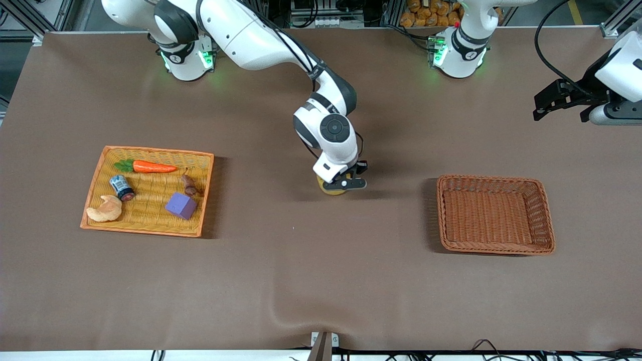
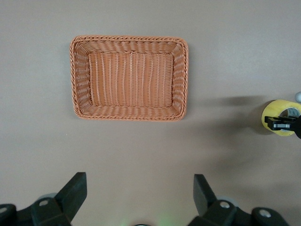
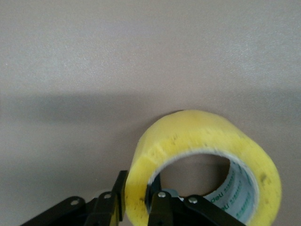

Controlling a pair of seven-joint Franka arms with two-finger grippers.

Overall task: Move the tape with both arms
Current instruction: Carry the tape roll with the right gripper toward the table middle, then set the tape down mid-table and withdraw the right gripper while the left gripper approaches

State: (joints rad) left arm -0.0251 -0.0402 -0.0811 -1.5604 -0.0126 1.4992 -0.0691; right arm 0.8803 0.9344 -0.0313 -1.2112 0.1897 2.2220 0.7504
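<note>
The flat tray (image 1: 147, 189) toward the right arm's end of the desk (image 1: 281, 281) holds five things: one carrot (image 1: 153, 167), one can (image 1: 122, 187), one croissant (image 1: 105, 209), one purple cube (image 1: 181, 205) and one small brown piece (image 1: 189, 185). At mid-desk, between the tray and the basket, the right claw (image 1: 344, 181) is down on the single roll of tape (image 3: 197, 155). One finger sits inside the core and one outside, pinching the roll's wall. The roll lies flat and appears to rest on the desk.

The tape looks stiff and fairly light, a rigid ring with a smooth, probably slippery outer face, so a pinch through the wall like this one seems the surest hold. For a second arm, the free part of the wall away from these fingers looks best.

One empty wicker basket (image 1: 495, 214) sits toward the left arm's end. The left claw (image 2: 136, 197) waits above the desk past that basket, jaws spread, holding nothing.
</note>
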